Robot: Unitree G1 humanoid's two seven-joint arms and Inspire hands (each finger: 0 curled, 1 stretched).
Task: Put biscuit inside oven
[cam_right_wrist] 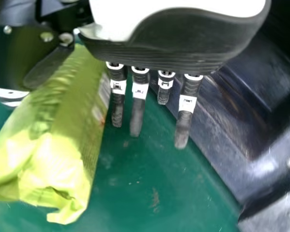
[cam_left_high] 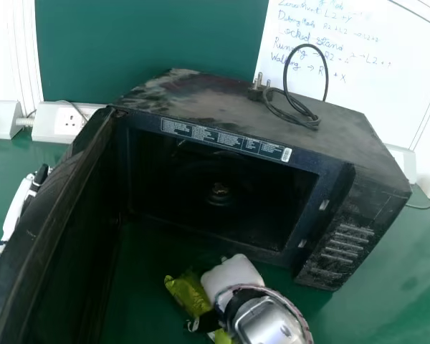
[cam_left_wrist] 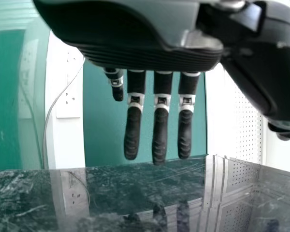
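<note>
Right hand (cam_left_high: 233,278) is in front of the oven (cam_left_high: 201,100), w/ fingers straight & slightly apart, pointing forward & a little down; can't tell if the thumb presses on the packet. Packet (cam_left_high: 189,292), i.e. the biscuit, is in front of the oven too, outside it, passing by the R hand's palm betw. thumb & fingers; can't tell if it touches the table (cam_left_high: 380,308). Left hand (cam_left_high: 18,203) is off the oven's L side, past the open door (cam_left_high: 54,193), fingers straight w/ small gaps, nothing pinched. Plug (cam_left_high: 256,92) & cord (cam_left_high: 308,123) lie on top of the oven. Behind the oven: board (cam_left_high: 387,100) w/ writing, & a socket (cam_left_high: 68,123) back L of it.
</note>
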